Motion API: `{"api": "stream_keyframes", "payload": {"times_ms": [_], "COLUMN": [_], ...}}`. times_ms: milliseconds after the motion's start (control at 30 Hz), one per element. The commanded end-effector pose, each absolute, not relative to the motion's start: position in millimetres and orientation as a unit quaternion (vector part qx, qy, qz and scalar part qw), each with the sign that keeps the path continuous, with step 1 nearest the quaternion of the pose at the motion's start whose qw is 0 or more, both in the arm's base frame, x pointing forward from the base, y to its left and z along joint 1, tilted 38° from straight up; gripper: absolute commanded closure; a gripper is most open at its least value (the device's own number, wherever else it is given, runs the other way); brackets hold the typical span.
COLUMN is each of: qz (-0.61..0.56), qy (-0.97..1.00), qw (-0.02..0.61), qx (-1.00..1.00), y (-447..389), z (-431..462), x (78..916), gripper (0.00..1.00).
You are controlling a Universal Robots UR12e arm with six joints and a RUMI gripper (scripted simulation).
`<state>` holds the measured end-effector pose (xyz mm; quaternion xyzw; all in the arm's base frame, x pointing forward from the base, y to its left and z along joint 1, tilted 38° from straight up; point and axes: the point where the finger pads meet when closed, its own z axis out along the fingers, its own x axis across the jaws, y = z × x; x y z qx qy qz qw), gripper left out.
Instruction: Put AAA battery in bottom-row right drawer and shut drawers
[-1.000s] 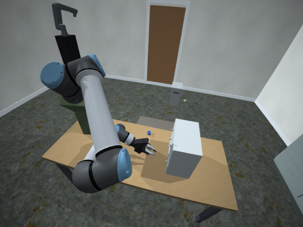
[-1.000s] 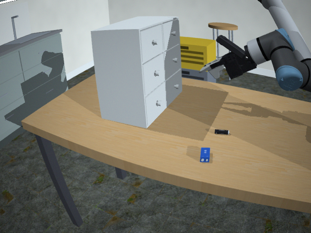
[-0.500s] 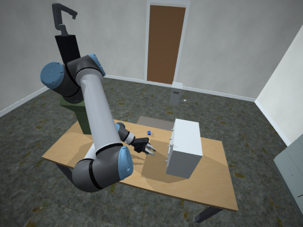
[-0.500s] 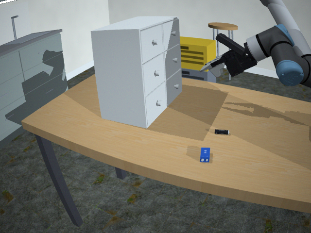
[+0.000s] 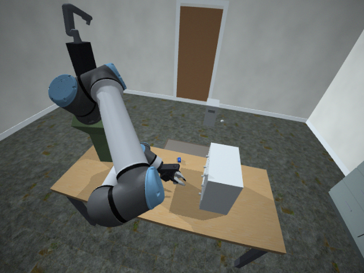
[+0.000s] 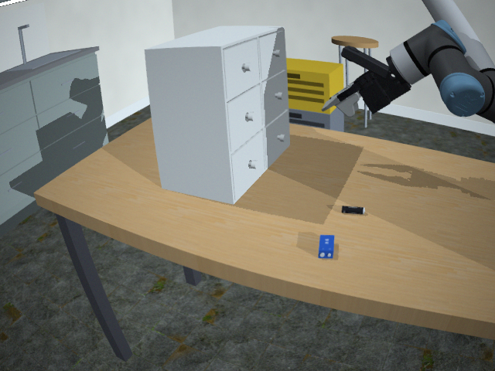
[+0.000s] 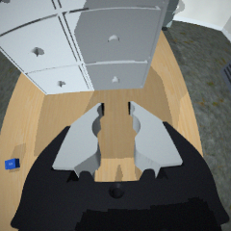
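The white chest [image 5: 222,179] stands upright on the wooden table with all six drawers shut; it also shows in the exterior view [image 6: 216,111] and the wrist view [image 7: 82,43]. Its bottom right drawer [image 6: 279,137] is in shadow and lies straight ahead of the fingers in the wrist view [image 7: 115,77]. The AAA battery [image 6: 353,209], a small black cylinder, lies on the table well away from the chest. My gripper [image 6: 333,104] hovers above the table facing the drawer fronts, a short way off. Its fingers stand a narrow gap apart with nothing between them.
A blue 9V battery [image 6: 326,246] lies near the table's edge, close to the AAA battery; it also shows in the top view [image 5: 178,159]. A yellow box [image 6: 315,86] and a stool [image 6: 354,42] stand beyond the table. A grey cabinet [image 6: 43,107] is off to one side.
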<state>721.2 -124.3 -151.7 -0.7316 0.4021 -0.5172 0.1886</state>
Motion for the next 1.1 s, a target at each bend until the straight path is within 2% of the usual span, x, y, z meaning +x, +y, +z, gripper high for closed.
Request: {"api": "stream_keyframes", "payload": {"times_ms": [0, 1067], "qz": [-0.498, -0.391], "qy": [0.426, 0.526], "qw": [0.156, -0.012], "qx": [-0.739, -0.755], "y": [-121, -106], "z": [-146, -117], "x": [713, 666], "gripper": [0.8, 0.8]}}
